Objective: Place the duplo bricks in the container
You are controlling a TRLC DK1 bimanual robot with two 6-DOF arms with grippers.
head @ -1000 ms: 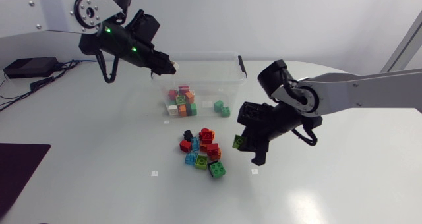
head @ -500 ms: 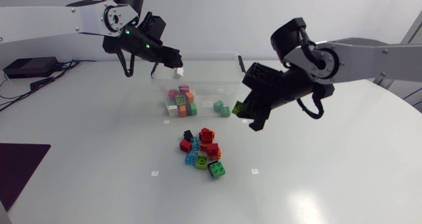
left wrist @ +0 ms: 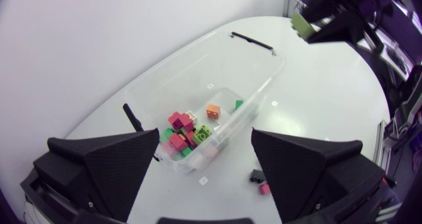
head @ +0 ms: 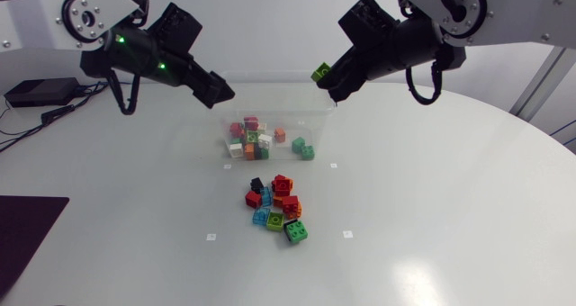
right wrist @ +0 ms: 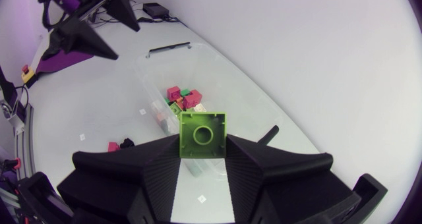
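White tabletop carries the clear container [head: 290,108], partly filled, with a loose pile of bricks [head: 277,207] near its front. The right gripper [head: 331,83] is clamped on a green brick [head: 321,72], its arm held high at the container's near right corner (barely inside the rim, it seems). Best to centre it before release. The left gripper [head: 218,91] hangs at the opposite end, fingers apart and empty.

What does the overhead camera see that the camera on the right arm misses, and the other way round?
Only overhead: the whole loose pile in front of the container. Closer from the right wrist: the right hand pinching the green brick from both sides. Both: the container, its bricks and the open left hand.
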